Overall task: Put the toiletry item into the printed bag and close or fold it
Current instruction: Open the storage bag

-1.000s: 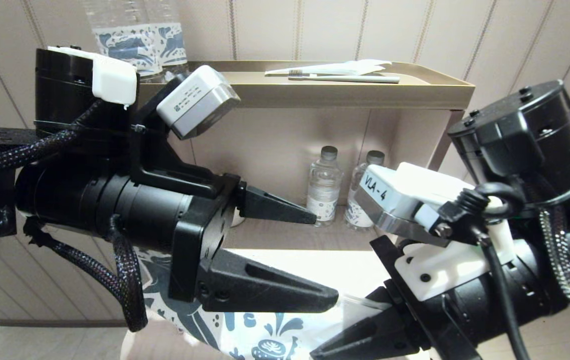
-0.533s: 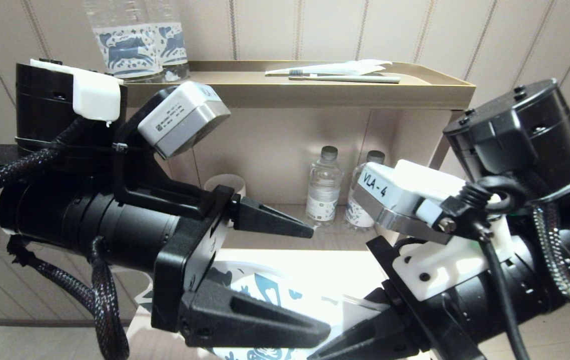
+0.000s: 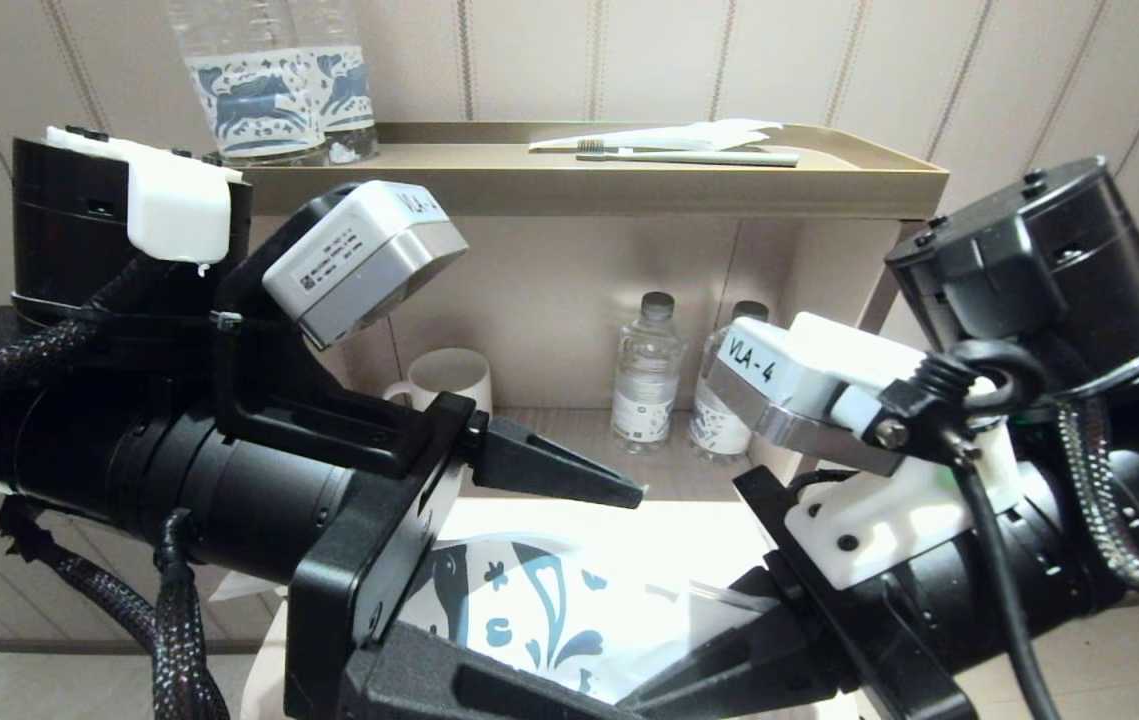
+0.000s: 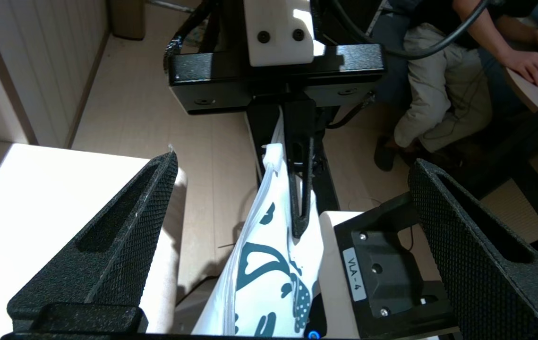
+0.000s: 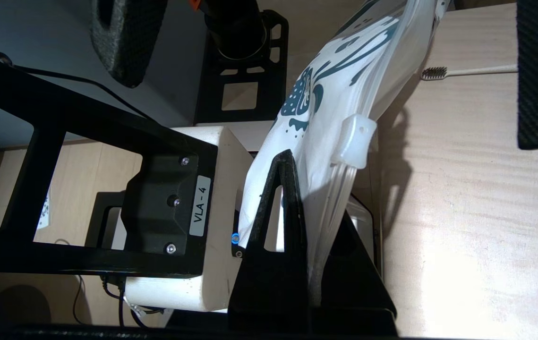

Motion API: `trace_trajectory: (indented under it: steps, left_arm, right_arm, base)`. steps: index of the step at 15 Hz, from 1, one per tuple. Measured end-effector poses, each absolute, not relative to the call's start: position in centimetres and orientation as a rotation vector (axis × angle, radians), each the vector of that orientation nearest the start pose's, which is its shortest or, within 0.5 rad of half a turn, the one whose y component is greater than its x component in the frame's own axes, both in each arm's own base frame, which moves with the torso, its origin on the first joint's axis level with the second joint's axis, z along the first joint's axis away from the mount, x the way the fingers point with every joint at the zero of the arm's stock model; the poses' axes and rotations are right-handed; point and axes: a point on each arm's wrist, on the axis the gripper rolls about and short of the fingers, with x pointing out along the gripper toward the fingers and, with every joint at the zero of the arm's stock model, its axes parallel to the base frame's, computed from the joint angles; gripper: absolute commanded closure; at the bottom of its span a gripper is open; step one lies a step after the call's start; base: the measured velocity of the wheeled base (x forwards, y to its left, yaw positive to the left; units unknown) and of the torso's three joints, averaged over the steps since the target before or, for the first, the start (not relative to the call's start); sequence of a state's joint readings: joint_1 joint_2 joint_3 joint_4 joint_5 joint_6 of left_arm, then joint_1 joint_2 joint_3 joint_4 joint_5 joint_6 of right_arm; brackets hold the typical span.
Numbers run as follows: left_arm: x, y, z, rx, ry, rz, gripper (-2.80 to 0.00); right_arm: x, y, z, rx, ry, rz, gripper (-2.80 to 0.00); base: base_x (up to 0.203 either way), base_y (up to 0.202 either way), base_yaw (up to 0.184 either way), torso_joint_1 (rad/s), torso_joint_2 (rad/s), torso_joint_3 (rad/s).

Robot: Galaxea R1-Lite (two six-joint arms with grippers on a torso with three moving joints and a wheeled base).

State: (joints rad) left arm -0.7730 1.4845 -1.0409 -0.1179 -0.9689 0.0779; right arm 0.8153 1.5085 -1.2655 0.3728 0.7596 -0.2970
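Observation:
The printed bag [image 3: 529, 610] hangs low at the front, white with dark blue motifs, pinched near its zip end by my right gripper [image 5: 313, 189], which is shut on it. Its white zip slider [image 5: 356, 139] sticks out just past the fingers. My left gripper [image 4: 294, 160] is open wide, one finger on each side of the hanging bag [image 4: 269, 264] without touching it. The slim white toothbrush [image 5: 467, 72] with its dark bristle head lies on the pale wooden table [image 5: 476, 212] beyond the bag. The small white tube is out of view.
A tan shelf unit stands behind, its top tray [image 3: 889, 165] holding a greyish-green toothbrush on a white wrapper [image 3: 689, 155] and clear horse-label bottles [image 3: 269, 90]. Below are a mug [image 3: 444, 380] and two small bottles [image 3: 647, 375]. A seated person [image 4: 439, 94] is nearby.
My left gripper has dropped lower, staying open, which uncovers the mug. The bag's printed face now shows higher, between the left fingers. The right gripper has hardly moved.

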Motion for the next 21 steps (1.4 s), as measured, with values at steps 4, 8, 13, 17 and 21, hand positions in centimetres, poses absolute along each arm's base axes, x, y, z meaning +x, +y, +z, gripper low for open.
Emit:
trace_trajectory:
  steps: [4, 8, 13, 17, 21]
  left_arm:
    - [16.68, -19.02, 26.09, 0.021, 0.308, -1.742, -2.80]
    - [16.74, -19.09, 26.02, 0.021, 0.310, -1.741, -2.80]
    - [16.66, -19.44, 25.95, 0.032, 0.311, -1.712, 0.00]
    - [16.46, -19.65, 26.02, 0.033, 0.310, -1.725, 0.00]
    - [16.41, -19.67, 25.71, 0.029, 0.324, -1.737, 0.00]
  right_arm:
    - [16.04, 18.95, 27.64, -0.241, 0.446, 1.601, 0.00]
    - [16.20, 18.85, 27.62, -0.239, 0.448, 1.594, 0.00]
    - [16.24, 18.85, 27.61, -0.239, 0.449, 1.591, 0.00]
    - [16.34, 18.76, 27.59, -0.238, 0.450, 1.587, 0.00]
    - [16.39, 18.71, 27.42, -0.239, 0.454, 1.585, 0.00]
  base:
    - [0.000, 0.000, 0.000, 0.000, 0.00, 0.000]
    - [0.000, 0.000, 0.000, 0.000, 0.00, 0.000]
    - [0.000, 0.000, 0.000, 0.000, 0.00, 0.000]
    - [0.000, 0.000, 0.000, 0.000, 0.00, 0.000]
    - [0.000, 0.000, 0.000, 0.000, 0.00, 0.000]
